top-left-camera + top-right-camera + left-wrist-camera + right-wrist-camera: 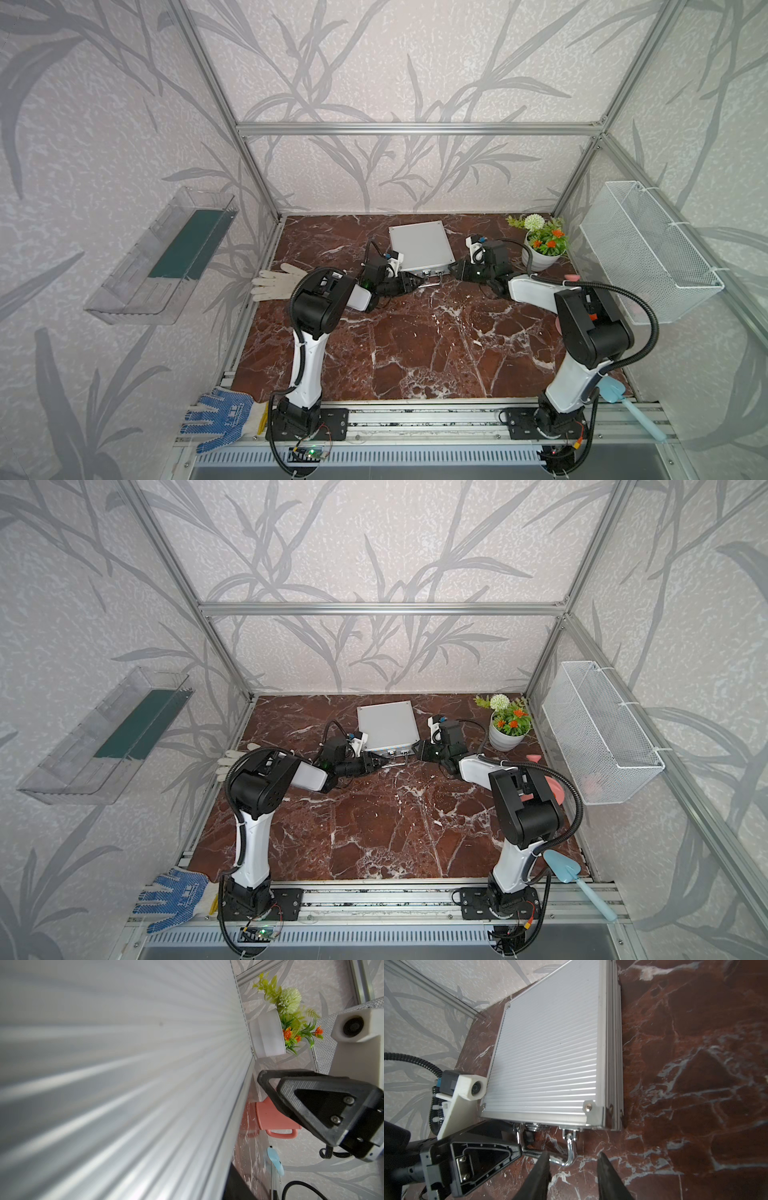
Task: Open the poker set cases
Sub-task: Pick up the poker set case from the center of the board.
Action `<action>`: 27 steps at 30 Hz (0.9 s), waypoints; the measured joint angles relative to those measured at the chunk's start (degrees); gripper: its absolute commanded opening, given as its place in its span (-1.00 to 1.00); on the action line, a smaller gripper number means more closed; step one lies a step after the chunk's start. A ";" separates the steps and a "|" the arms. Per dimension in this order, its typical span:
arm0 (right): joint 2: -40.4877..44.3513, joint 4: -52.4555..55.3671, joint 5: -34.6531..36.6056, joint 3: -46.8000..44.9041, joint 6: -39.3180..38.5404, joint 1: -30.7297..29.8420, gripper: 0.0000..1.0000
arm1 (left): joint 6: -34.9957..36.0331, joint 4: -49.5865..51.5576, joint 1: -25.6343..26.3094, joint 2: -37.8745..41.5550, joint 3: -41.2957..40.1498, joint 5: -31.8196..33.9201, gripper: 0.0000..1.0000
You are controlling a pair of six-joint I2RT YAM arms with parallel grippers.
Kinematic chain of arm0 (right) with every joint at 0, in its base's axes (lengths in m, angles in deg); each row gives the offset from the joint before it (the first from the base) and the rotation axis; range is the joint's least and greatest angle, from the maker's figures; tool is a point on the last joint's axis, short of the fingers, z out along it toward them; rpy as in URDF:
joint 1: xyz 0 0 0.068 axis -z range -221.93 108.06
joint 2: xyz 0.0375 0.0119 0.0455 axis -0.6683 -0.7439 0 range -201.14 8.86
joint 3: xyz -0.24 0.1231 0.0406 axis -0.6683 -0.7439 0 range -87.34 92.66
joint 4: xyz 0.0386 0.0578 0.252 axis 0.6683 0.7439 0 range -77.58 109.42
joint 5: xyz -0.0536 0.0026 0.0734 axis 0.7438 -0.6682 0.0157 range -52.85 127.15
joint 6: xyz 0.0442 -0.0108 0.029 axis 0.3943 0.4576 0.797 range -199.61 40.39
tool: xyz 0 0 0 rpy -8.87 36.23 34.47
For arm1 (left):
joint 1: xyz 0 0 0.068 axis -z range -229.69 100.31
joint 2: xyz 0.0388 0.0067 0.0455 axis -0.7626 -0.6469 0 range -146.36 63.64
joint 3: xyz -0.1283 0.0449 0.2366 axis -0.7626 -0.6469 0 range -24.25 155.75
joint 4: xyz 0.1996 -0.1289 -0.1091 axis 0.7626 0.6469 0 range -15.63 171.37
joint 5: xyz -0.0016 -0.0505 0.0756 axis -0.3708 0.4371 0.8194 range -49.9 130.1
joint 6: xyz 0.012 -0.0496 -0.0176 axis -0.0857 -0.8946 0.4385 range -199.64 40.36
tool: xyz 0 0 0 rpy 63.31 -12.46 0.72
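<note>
Closest to my right wrist camera are the two black fingers [537, 1178] of the right end effector [572, 1156]. They stand part open with the bend of the chrome handle [569, 1147] between the tips, and nothing is clamped. The left end effector [415, 284] noses at the same handle from the other side; I can't tell whether it has closed on it. The poker set case [546, 1049] lies flat and shut toward the back of the tabletop [695, 1064], its handle edge facing the arm bases. I judge it stiff, slick on its ribbed skin, and probably hefty. The handle looks hinged, so it makes a poor lever. I'd work the latches on that edge, which I can barely see, then lift the lid's front lip.
</note>
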 measured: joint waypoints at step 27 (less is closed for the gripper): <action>-5.27 -3.85 -5.01 2.25 5.57 2.62 0.15 | -7.02 4.72 0.33 0.94 3.06 1.51 -0.79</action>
